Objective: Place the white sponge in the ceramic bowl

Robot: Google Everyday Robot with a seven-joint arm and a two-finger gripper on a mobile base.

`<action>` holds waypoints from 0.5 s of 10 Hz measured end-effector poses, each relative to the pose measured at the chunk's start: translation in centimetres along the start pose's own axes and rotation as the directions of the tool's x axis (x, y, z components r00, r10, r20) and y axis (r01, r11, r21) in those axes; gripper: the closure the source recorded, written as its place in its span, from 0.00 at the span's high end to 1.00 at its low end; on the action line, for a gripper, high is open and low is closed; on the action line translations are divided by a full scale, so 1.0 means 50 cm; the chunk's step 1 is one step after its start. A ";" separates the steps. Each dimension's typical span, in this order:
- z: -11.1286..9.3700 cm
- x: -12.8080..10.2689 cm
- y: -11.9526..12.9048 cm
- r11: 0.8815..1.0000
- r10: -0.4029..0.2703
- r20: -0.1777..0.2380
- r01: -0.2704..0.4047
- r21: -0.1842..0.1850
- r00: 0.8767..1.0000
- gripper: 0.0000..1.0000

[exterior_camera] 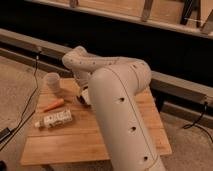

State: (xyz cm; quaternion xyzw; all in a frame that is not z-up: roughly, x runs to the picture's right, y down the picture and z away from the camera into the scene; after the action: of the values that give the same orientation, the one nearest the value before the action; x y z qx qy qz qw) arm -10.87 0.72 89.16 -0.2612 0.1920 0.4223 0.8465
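My white arm [117,100] reaches down over the middle of the wooden table [75,142] and blocks most of the view there. The gripper [86,98] is low over the table at the arm's left edge, mostly hidden behind the arm. A dark reddish-brown sliver beside it looks like the rim of the ceramic bowl [79,99]. I cannot make out the white sponge; I cannot tell whether the gripper holds it.
A translucent white cup [52,82] stands at the table's back left. An orange carrot-like piece [53,105] lies in front of it, and a pale bottle [52,120] lies on its side nearer the front left. Cables [20,120] run along the floor left.
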 end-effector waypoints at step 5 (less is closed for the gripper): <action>-0.121 0.010 0.049 0.991 -0.002 0.043 0.007 -0.136 0.999 0.80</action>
State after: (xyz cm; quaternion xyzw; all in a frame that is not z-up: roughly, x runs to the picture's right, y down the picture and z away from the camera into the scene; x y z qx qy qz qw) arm -13.21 -1.41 83.45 -0.3100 0.1440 0.4380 0.8315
